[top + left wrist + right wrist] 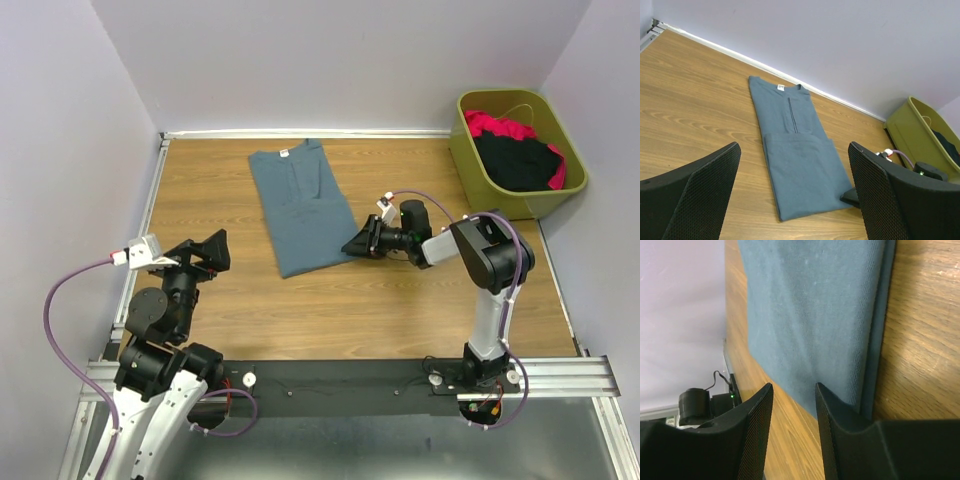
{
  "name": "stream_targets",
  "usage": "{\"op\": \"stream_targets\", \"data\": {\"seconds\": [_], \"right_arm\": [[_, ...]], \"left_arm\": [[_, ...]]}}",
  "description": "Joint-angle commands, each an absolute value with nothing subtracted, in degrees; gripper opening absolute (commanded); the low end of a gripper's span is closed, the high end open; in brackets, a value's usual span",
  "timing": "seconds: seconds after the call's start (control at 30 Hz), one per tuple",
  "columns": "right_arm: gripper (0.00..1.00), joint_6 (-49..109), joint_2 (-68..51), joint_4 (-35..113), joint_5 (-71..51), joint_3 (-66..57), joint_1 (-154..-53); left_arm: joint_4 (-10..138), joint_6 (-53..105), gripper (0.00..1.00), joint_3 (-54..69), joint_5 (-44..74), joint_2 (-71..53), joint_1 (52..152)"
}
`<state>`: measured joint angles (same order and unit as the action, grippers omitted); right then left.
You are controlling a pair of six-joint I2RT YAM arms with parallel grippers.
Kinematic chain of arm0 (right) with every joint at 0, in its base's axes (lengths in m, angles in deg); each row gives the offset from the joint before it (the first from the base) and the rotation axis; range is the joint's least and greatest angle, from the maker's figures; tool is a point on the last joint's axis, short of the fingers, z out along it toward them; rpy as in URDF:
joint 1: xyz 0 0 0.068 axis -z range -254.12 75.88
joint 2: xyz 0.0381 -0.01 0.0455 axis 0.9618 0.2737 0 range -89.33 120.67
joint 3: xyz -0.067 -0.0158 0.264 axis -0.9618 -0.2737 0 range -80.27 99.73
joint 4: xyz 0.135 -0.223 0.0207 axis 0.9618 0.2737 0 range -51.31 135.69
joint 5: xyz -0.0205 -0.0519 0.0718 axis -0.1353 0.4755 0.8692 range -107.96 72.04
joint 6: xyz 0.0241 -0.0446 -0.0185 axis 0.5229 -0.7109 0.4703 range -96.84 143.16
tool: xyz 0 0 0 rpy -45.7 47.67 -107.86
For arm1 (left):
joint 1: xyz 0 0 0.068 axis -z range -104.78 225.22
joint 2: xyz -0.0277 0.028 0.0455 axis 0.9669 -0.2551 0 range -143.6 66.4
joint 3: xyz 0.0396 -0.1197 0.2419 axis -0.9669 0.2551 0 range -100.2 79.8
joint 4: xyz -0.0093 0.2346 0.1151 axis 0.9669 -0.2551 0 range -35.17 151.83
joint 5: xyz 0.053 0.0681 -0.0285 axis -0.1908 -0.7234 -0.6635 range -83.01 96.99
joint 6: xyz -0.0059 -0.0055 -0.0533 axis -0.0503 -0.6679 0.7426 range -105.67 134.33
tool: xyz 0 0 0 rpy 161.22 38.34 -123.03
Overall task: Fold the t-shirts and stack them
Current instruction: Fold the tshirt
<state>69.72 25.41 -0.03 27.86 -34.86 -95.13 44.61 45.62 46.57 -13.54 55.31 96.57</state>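
Frankly, we worry that on the table (pixel 200 180) the slate-blue t-shirt (pixel 300 210), lying mid-table, could unfold if the right gripper (pixel 353 244), jaws partly apart at its near right corner with no cloth between them, catches only the top layer. It looks folded lengthwise into a smooth panel, white label (pixel 284 153) farthest from us. The left gripper (pixel 212 250) hovers with jaws wide, well apart from it.

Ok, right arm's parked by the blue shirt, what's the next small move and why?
Probably nudge the right pincer onto the near right corner of the blue t-shirt and close: its jaws stand apart with only table between them, the hem just beyond, and the shirt is folded lengthwise and across.
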Motion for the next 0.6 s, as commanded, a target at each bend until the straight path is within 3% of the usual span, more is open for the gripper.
{"op": "stream_targets", "data": {"seconds": [0.0,0.2,0.4,0.57], "right_arm": [[0.47,66.49,25.12,1.51,26.86,-37.73,-94.42],[0.47,57.10,14.22,21.16,20.29,-33.44,-95.30],[0.51,51.64,3.33,39.20,0.11,-29.03,-96.18],[0.56,48.04,3.13,55.53,-10.83,-24.03,-96.79]], "left_arm": [[45.57,45.09,0.96,47.19,-13.05,54.28,96.32],[46.44,46.05,0.94,46.58,-8.05,45.59,96.40],[46.10,53.51,0.91,45.87,0.66,31.26,96.75],[45.04,59.06,0.91,47.71,0.76,24.49,99.03]]}}
